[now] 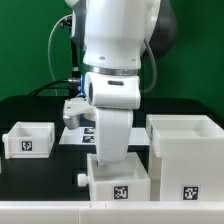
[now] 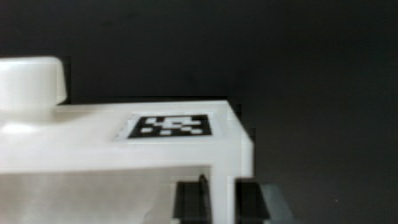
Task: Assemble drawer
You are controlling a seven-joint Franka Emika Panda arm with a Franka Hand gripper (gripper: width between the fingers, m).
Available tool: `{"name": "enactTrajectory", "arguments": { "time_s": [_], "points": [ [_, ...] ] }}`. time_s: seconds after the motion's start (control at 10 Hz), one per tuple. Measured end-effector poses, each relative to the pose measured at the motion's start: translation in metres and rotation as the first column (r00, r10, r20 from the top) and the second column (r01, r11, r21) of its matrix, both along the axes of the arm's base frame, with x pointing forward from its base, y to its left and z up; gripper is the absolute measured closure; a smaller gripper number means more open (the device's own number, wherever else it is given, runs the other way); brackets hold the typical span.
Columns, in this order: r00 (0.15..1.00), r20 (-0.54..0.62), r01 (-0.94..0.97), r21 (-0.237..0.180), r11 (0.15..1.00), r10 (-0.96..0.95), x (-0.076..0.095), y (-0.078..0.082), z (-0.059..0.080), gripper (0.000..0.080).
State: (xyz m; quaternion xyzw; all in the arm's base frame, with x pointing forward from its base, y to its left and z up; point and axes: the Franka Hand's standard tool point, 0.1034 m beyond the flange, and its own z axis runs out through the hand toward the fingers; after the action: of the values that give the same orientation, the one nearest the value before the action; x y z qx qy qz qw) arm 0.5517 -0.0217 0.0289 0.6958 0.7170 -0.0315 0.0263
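Note:
A small white drawer box (image 1: 120,183) with a marker tag on its front and a knob (image 1: 80,178) on its side sits at the table's near edge, in the middle. My gripper (image 1: 108,160) reaches straight down onto it. In the wrist view my gripper (image 2: 226,203) is shut on a thin white wall of this drawer box (image 2: 107,150); the dark fingers (image 2: 192,200) press on either side of the wall. The tag (image 2: 173,126) and the rounded knob (image 2: 32,85) show beyond the fingers. The large white drawer case (image 1: 185,150) stands at the exterior view's right.
A second small white box (image 1: 28,140) with a tag sits at the exterior view's left. The marker board (image 1: 75,132) lies flat behind my arm. The table top is black, with a green wall behind.

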Motion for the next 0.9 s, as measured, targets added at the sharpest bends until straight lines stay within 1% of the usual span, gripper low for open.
{"name": "enactTrajectory", "arguments": {
  "time_s": [0.3, 0.6, 0.9],
  "points": [
    [1.0, 0.008, 0.009, 0.001, 1.0, -0.009, 0.003, 0.0095, 0.0024, 0.0761],
    [1.0, 0.011, 0.008, 0.002, 1.0, -0.008, 0.0062, 0.0103, 0.002, 0.0761],
    [0.999, -0.008, 0.037, -0.003, 0.999, -0.037, 0.0056, 0.0142, 0.0028, 0.0761]
  ]
}}
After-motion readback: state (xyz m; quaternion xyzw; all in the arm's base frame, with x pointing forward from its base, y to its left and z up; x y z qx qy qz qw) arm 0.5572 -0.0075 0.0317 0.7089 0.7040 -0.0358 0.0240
